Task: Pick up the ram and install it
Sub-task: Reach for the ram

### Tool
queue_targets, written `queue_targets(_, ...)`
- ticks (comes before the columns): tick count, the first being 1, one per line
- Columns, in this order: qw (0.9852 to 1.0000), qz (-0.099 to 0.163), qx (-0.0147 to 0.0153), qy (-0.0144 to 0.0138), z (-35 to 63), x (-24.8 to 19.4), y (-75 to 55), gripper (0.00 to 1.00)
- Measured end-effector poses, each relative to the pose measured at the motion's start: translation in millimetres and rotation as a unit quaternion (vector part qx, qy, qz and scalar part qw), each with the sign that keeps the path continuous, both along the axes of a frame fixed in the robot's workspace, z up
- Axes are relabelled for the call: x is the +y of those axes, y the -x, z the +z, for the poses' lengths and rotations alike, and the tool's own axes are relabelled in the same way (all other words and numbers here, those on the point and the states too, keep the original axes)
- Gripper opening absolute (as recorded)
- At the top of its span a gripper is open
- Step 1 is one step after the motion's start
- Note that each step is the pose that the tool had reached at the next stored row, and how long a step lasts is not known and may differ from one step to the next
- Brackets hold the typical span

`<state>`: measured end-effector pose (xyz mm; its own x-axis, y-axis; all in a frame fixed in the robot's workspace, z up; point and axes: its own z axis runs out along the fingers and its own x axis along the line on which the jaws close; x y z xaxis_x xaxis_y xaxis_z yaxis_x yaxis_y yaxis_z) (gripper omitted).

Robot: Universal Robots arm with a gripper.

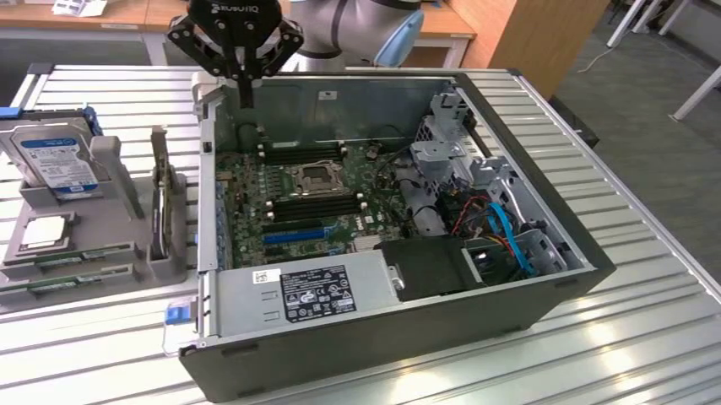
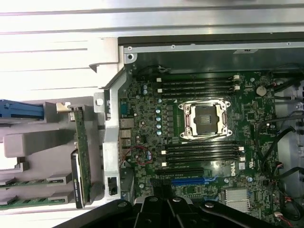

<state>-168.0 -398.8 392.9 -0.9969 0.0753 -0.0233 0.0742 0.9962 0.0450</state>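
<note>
Above the far edge of the computer case (image 1: 451,325), the claw (image 1: 246,98) hangs pointing down, pinched closed, empty.

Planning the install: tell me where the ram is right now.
In the exterior view, the ram lies in the grey holder at that view's left, outside the computer case, beside the square silver chip.

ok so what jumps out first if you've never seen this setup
The open computer case, its green motherboard bare with an empty processor socket mid-board, dominates the middle. Above the case's far corner, on the exterior view's left, hangs the black tool, shut. Further to that left, a grey holder carries a hard drive and two ram sticks.
</note>
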Motion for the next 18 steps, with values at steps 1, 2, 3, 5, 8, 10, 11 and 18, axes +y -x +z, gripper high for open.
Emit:
queue_targets(1, 1.0, 0.0, 0.0, 0.0, 0.0, 0.0, 2.0, 0.1)
queue_targets(2, 1.0, 0.0, 0.0, 0.0, -0.1, 0.0, 4.0, 0.1)
queue_targets(3, 1.0, 0.0, 0.0, 0.0, -0.1, 0.0, 6.1, 0.1)
queue_targets(5, 1.0, 0.0, 0.0, 0.0, -0.2, 0.0, 10.3, 0.1)
queue_targets(8, 1.0, 0.0, 0.0, 0.0, -0.3, 0.0, 16.7, 0.1)
queue_targets(10, 1.0, 0.0, 0.0, 0.0, -0.4, 0.0, 20.7, 0.1)
queue_targets(11, 1.0, 0.0, 0.0, 0.0, -0.4, 0.0, 22.7, 0.1)
queue_targets(18, 1.0, 0.0, 0.0002, 0.0, -0.7, 0.0, 38.0, 0.1)
